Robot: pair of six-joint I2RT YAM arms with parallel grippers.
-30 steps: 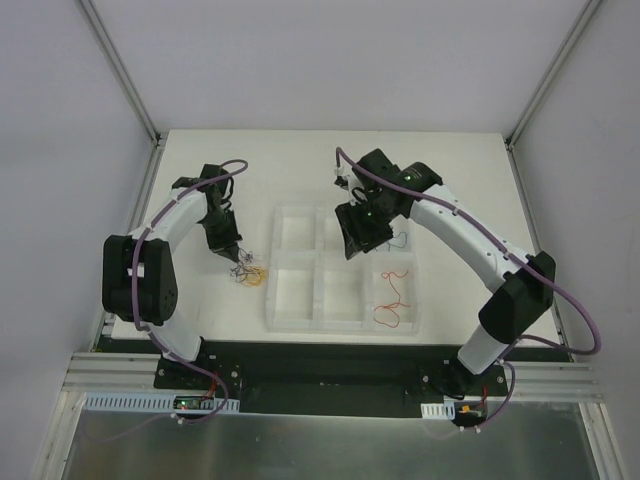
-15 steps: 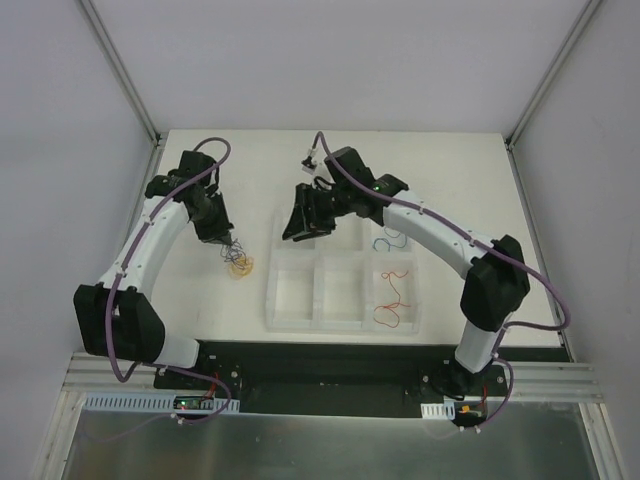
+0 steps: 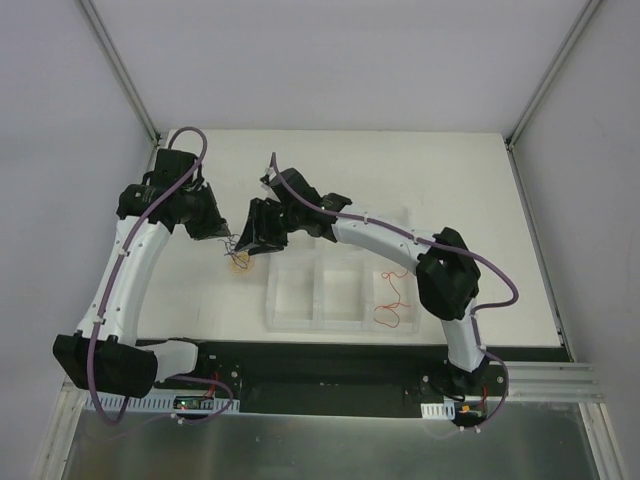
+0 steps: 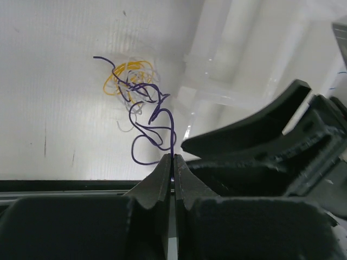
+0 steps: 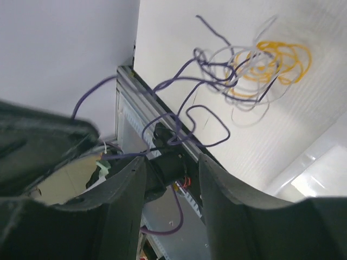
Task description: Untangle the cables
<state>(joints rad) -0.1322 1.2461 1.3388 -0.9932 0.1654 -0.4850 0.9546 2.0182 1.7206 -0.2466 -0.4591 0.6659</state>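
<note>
I hold my left claw (image 4: 172, 162) pinched on the thin curly blue-purple wire (image 4: 173, 135), probably to draw it from the small yellow-and-grey wire tangle (image 4: 127, 78) just beyond its tips, with my right claw (image 5: 171, 162) spread close by, seemingly ready to take it.

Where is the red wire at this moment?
In the top view, the red wire lies in the near-right compartment of the white tray, on the right half of the table.

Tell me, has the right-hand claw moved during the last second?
Yes. The right gripper swung left, off the white tray, and now sits beside the cables.
</note>
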